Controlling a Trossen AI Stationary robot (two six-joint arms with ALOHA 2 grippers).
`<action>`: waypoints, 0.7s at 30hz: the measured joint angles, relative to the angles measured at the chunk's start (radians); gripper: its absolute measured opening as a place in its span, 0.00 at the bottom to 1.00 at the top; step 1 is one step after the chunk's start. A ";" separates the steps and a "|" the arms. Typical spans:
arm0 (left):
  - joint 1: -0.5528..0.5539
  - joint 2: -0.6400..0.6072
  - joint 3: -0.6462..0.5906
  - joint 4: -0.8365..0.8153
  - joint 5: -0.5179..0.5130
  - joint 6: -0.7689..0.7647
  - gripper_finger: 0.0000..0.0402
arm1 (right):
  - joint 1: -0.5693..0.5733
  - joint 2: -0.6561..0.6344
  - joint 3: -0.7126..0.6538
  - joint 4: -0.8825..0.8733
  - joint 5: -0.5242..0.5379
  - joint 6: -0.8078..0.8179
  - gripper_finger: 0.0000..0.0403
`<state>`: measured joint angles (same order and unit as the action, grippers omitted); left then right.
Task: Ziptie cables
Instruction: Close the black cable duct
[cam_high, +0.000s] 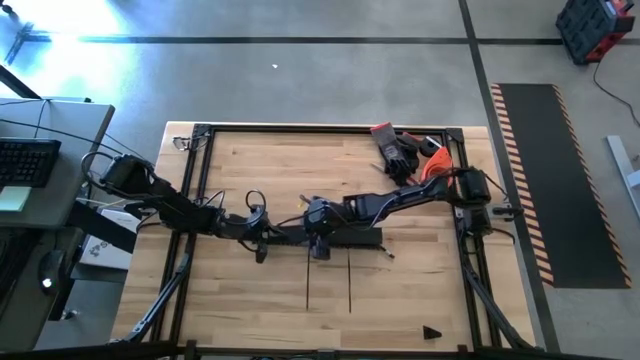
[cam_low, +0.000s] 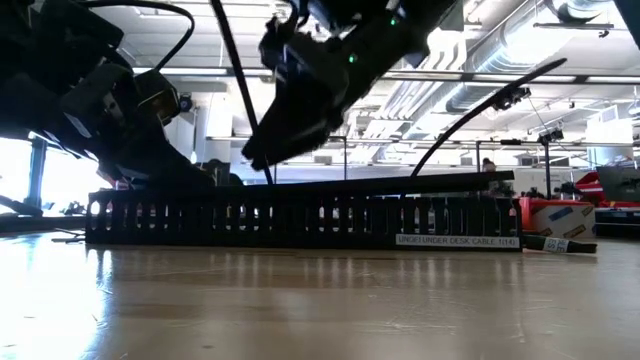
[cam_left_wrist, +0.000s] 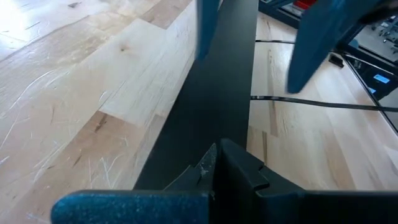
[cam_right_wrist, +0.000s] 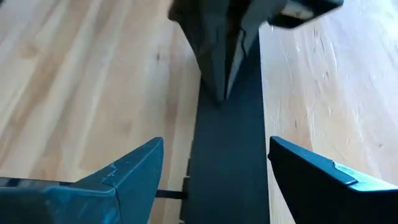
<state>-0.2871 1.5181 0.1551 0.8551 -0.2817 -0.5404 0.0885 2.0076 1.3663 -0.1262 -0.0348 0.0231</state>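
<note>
A black comb-toothed duct (cam_high: 350, 238) (cam_low: 300, 220) lies along the middle of the table. A flat black strip (cam_low: 400, 185) (cam_left_wrist: 211, 93) (cam_right_wrist: 227, 143) rests lengthwise on top of it. My left gripper (cam_high: 262, 242) (cam_left_wrist: 214, 171) is at the strip's left end, shut on it. My right gripper (cam_high: 318, 244) (cam_right_wrist: 214, 171) is open a little farther along. It hovers with one finger on either side of the strip, and in the low view its tips (cam_low: 258, 158) are just above it. The cables are hidden or out of view. My left gripper pinches the flat black strip by its left end (cam_left_wrist: 208, 155) between its two fingers, coming slanting down from the table's left, along the strip. The strip runs away from the fingers and lies on top of the duct, slightly raised toward its right end (cam_low: 500, 177).
Two thin black zip ties (cam_high: 308, 285) (cam_high: 349, 285) stick up from the duct, out over its near side; both show in the left wrist view (cam_left_wrist: 311, 102). Gloves and orange-red tools (cam_high: 405, 150) sit at the far right corner. A small black piece (cam_high: 432, 332) lies near the near edge.
</note>
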 joint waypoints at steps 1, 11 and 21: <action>0.000 0.000 0.000 0.000 0.000 0.000 0.00 | 0.003 -0.009 0.000 -0.001 0.000 -0.007 0.68; -0.001 0.000 0.000 0.000 0.001 0.002 0.00 | 0.039 -0.155 -0.063 -0.013 0.147 -0.014 0.51; -0.001 0.000 -0.001 0.003 0.001 0.015 0.00 | 0.010 -0.195 -0.310 0.241 0.071 0.213 0.05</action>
<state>-0.2882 1.5185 0.1539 0.8577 -0.2808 -0.5257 0.0982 1.8122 1.0558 0.1149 0.0361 0.2363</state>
